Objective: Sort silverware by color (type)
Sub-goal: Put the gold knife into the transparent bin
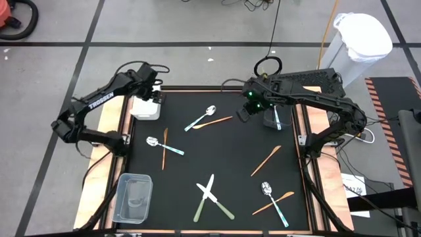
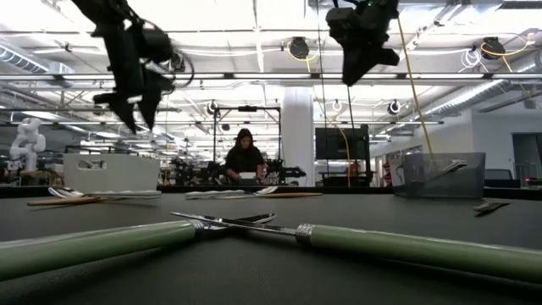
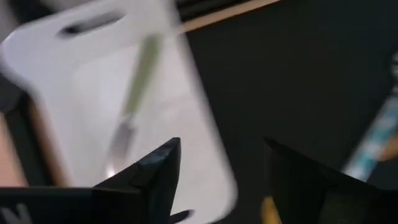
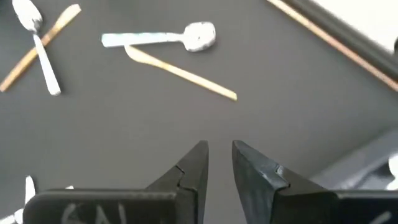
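Observation:
Silverware lies scattered on the black mat [image 1: 223,158]. There are blue-handled spoons [image 1: 200,118] [image 1: 163,146] [image 1: 275,201], thin orange utensils [image 1: 214,122] [image 1: 266,160] and two crossed green-handled knives [image 1: 212,196]. My left gripper [image 3: 221,146] hangs open over the near edge of the white bin [image 1: 145,108] at the far left. A green-handled knife [image 3: 134,93] lies inside that bin. My right gripper [image 4: 219,146] hovers above the mat's far right part [image 1: 245,112]. Its fingers stand a narrow gap apart with nothing between them. A spoon [image 4: 161,38] and an orange utensil [image 4: 180,71] lie ahead of it.
A clear bin [image 1: 273,118] at the far right holds a blue-handled utensil [image 1: 277,118]. Another clear bin [image 1: 133,196] sits at the near left. Wooden borders [image 1: 108,125] frame the mat. In the low view a person [image 2: 244,157] sits in the room behind.

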`<action>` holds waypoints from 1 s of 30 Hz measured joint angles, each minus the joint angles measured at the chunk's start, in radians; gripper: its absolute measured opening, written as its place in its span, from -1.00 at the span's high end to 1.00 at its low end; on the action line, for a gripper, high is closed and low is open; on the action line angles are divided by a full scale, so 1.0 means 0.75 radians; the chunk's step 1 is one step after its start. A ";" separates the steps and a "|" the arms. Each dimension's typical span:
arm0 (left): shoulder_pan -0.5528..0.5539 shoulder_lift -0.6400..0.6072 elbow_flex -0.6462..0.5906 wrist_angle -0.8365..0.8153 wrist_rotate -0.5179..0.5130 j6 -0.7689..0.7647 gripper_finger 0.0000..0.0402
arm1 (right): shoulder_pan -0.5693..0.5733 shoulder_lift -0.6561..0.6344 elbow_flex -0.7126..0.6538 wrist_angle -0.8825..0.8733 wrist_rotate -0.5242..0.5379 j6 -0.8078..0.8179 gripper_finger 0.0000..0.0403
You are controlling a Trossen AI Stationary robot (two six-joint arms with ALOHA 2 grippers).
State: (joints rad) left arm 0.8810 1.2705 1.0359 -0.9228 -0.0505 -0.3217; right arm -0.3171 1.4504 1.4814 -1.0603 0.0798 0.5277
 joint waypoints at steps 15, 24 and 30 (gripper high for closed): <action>-0.623 -0.169 -0.040 0.510 0.076 0.137 -0.10 | 0.356 0.002 -0.258 -0.013 -0.177 0.508 0.65; -0.750 -0.080 -0.041 0.500 0.058 0.227 -0.10 | 0.586 0.002 -0.270 0.036 -0.136 1.044 0.65; -0.784 -0.073 -0.041 0.444 0.056 0.228 -0.10 | 0.888 0.002 -0.271 0.001 -0.174 1.300 0.65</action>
State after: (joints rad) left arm 0.2932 1.2156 1.0050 -0.5900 -0.0088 -0.1507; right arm 0.3490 1.4519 1.2783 -1.0595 -0.0504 1.5029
